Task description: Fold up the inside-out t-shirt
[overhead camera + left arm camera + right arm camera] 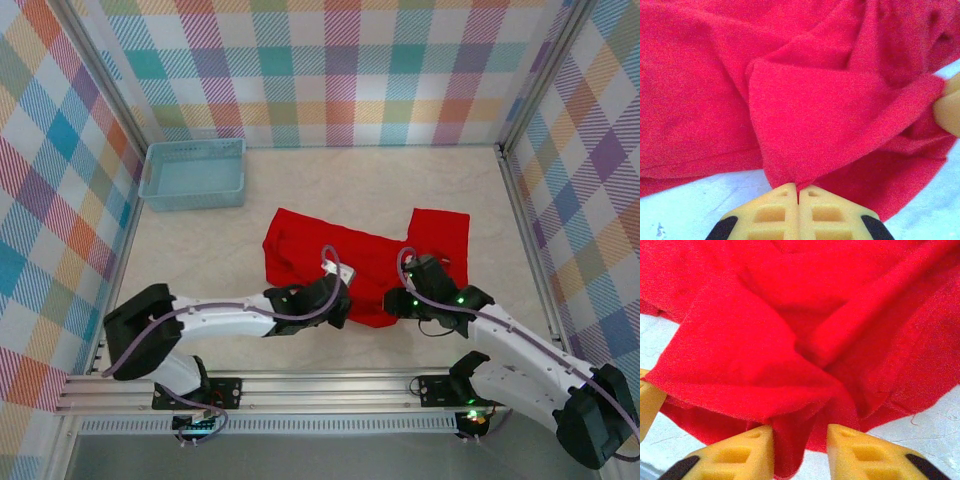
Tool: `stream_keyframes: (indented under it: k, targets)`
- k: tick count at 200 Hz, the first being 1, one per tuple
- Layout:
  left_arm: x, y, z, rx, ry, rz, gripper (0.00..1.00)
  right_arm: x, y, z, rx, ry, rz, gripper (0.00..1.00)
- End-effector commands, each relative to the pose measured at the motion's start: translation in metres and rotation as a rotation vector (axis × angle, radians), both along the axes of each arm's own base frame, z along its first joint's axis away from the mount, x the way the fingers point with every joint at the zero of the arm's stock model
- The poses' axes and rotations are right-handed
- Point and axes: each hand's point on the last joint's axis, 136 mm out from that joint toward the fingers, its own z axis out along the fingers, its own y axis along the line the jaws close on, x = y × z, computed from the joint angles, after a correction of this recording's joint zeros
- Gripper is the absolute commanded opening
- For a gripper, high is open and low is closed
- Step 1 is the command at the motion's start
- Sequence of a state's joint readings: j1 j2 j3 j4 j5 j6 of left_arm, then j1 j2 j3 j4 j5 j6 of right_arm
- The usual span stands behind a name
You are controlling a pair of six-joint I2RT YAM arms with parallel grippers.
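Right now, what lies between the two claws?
The near edge of the t-shirt bridges the left claw and right claw, clearest in the top external view.

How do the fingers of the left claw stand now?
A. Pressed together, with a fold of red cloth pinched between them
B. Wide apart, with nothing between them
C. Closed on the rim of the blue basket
A: the left wrist view shows the left claw with its fingers pressed together, and a fold of the red t-shirt runs down into the seam between them.
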State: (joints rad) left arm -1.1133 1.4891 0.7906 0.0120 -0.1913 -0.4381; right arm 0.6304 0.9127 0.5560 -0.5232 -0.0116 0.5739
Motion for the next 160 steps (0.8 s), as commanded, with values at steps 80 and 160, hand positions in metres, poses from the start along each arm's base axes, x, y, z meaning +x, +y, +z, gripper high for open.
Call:
stream_keyframes:
  k: [80, 160]
  targets:
    - [0.001, -0.017, 0.036, -0.286, 0.071, 0.001, 0.0, -0.028, 0.004, 0.009, -0.217, -0.006, 0.082, 0.57]
    - [0.001, -0.018, 0.036, -0.294, 0.079, 0.001, 0.0, -0.034, -0.009, 0.005, -0.245, 0.02, -0.081, 0.6]
